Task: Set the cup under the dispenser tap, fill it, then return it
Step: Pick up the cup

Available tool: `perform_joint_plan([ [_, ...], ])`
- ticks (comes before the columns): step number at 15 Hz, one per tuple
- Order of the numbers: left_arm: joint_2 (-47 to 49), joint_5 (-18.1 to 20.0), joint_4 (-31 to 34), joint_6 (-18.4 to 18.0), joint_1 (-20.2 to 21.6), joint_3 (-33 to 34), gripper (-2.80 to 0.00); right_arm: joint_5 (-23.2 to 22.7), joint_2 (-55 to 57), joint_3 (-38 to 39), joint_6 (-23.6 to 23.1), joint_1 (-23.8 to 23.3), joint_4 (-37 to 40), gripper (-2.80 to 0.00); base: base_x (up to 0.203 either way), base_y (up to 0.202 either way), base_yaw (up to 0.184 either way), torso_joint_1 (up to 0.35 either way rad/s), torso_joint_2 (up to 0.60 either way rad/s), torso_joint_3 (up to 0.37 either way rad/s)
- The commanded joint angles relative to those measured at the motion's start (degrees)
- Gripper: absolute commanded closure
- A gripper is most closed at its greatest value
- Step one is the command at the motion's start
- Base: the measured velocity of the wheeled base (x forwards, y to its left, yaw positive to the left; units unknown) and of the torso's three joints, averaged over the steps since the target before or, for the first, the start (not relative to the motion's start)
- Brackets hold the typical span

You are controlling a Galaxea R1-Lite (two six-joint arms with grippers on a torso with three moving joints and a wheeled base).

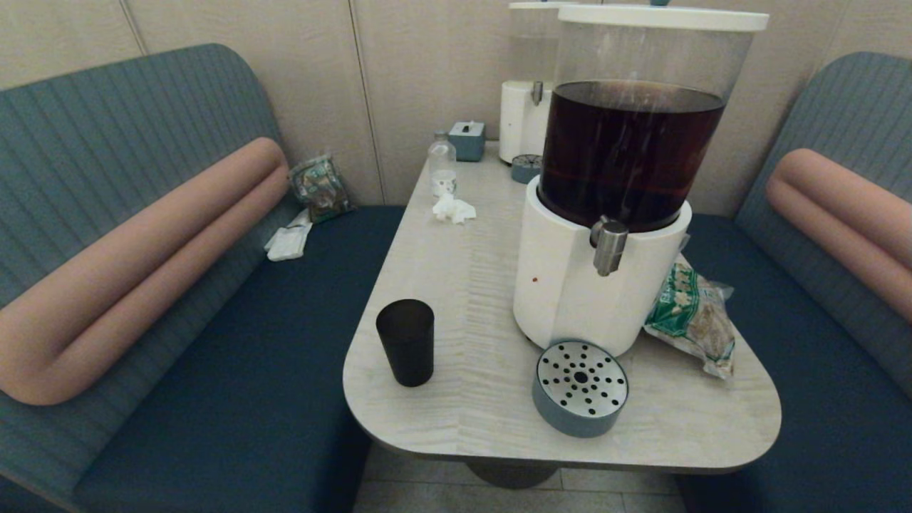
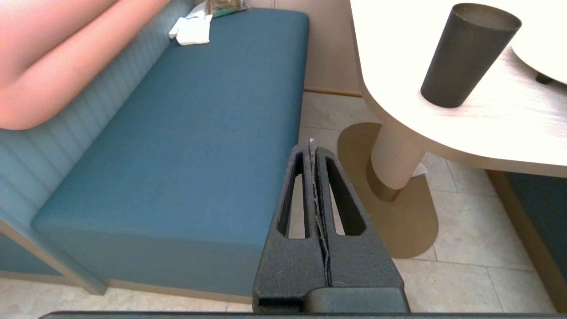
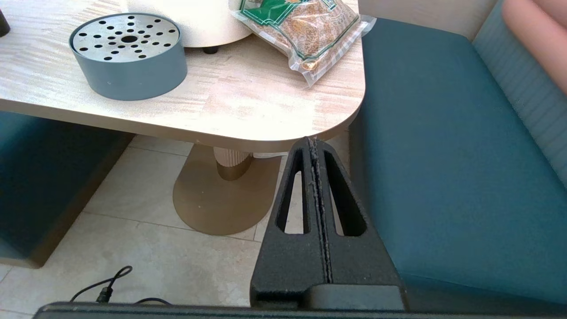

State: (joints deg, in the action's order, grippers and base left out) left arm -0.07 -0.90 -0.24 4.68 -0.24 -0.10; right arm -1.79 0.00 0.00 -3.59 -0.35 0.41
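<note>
A round drip tray (image 1: 580, 387) sits near the table's (image 1: 456, 285) front edge — a snack bag (image 1: 690, 317) lies just beside it. Farther back stand a clear bottle (image 1: 442, 164) and crumpled tissue (image 1: 453, 209).

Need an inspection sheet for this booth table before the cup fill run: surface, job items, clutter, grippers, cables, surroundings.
Surface: light wood-grain table, rounded corners, one pedestal leg.
Job's things: cup upright near the table's left front edge, looks empty, apart from the dispenser. Dispenser tap on the white base, dark drink in the tank above. Drip tray in front of the base, nothing on it.
Clutter: snack bag right of the base; crumpled tissue, clear bottle, tissue box and second dispenser at the back.
Grippers: left gripper shut, empty, below table level by the left bench; right gripper shut, empty, below the right front corner.
Cables: black lead on the floor.
Surroundings: blue benches both sides, tiled floor.
</note>
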Motion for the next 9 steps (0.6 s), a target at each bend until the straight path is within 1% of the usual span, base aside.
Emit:
perform_joint_plan([
  [1, 0.14, 0.02, 0.07, -0.29, -0.02, 0.01, 0.0, 0.03, 0.0, 0.0, 0.08, -0.05, 0.02, 0.0, 0.0, 0.0, 0.0, 0.0, 0.0, 0.0],
  [6, 0.07, -0.08, 0.38, -0.04, -0.02, -0.13, 0.0, 0.03, 0.0, 0.0, -0.01, 0.0, 0.02, 0.0, 0.0, 0.0, 0.0, 0.0, 0.0, 0.0],
  [8, 0.07, -0.05, 0.32, -0.79, -0.02, -0.11, 0.0, 0.03, 0.0, 0.0, 0.02, -0.05, 0.02, 0.0, 0.0, 0.0, 0.0, 0.0, 0.0, 0.0],
  [9, 0.07, 0.09, 0.18, -2.09, -0.02, -0.85, 0.0, 0.03, 0.0, 0.0, -0.01, 0.0, 0.02, 0.0, 0.0, 0.0, 0.0, 0.0, 0.0, 0.0],
])
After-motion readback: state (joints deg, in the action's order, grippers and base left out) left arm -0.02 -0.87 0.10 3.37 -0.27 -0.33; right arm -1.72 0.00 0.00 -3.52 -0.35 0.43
